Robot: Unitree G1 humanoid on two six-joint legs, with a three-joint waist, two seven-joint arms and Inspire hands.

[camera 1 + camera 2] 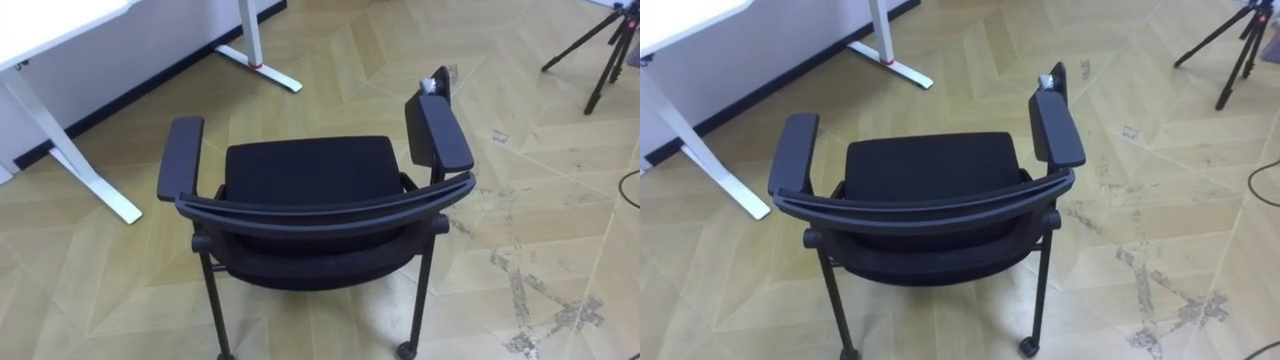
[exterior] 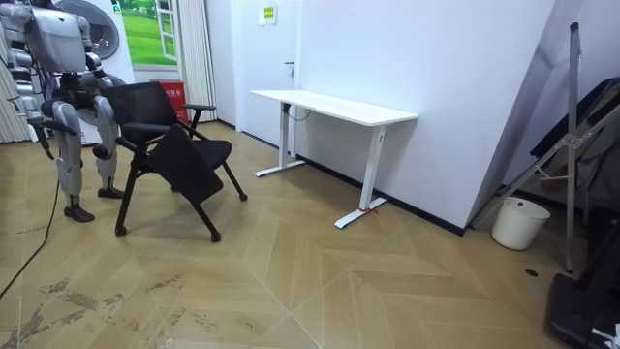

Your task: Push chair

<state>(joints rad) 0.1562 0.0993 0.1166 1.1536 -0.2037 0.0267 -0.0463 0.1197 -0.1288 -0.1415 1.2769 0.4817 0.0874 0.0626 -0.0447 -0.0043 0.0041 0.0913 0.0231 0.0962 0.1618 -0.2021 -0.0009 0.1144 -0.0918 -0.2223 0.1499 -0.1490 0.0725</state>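
Note:
A black chair with two armrests and castors stands on the wooden floor right below me, its curved backrest nearest to me and its seat facing away. In the room view I stand directly behind the chair at the room view's left, upright, with my arms hanging down at my sides. The chair faces the room view's right, toward the white desk.
A white desk stands by the wall, ahead on my left, its legs close to the chair's left armrest. A dark tripod is ahead on my right. A white bin and folded frames sit far off.

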